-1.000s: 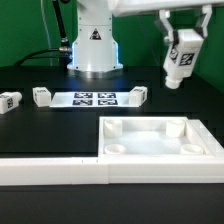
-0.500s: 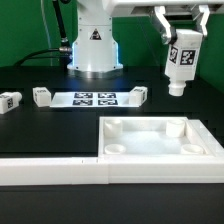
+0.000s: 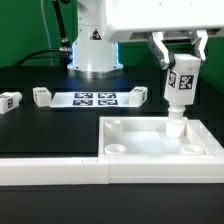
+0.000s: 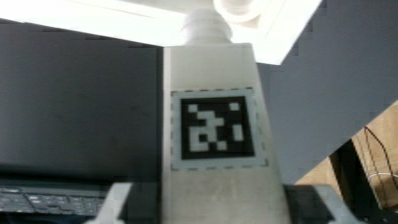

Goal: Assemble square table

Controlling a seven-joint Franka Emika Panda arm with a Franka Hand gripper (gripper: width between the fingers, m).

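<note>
My gripper (image 3: 181, 62) is shut on a white tagged leg (image 3: 179, 90) and holds it upright over the near right corner of the square tabletop (image 3: 160, 146). The leg's lower tip still hangs above the corner there. In the wrist view the leg (image 4: 217, 100) fills the middle with its tag facing the camera, and the dark fingers (image 4: 134, 198) press on both its sides. Three more legs lie on the black table: one at the exterior view's far left (image 3: 10, 100), one beside it (image 3: 42, 96), and one right of the marker board (image 3: 140, 96).
The marker board (image 3: 93, 99) lies flat behind the tabletop. A long white barrier wall (image 3: 50, 170) runs along the front. The robot base (image 3: 92, 45) stands at the back.
The gripper has carried the leg down and slightly toward the exterior view's left, from high above the table to above the tabletop's near right corner.
</note>
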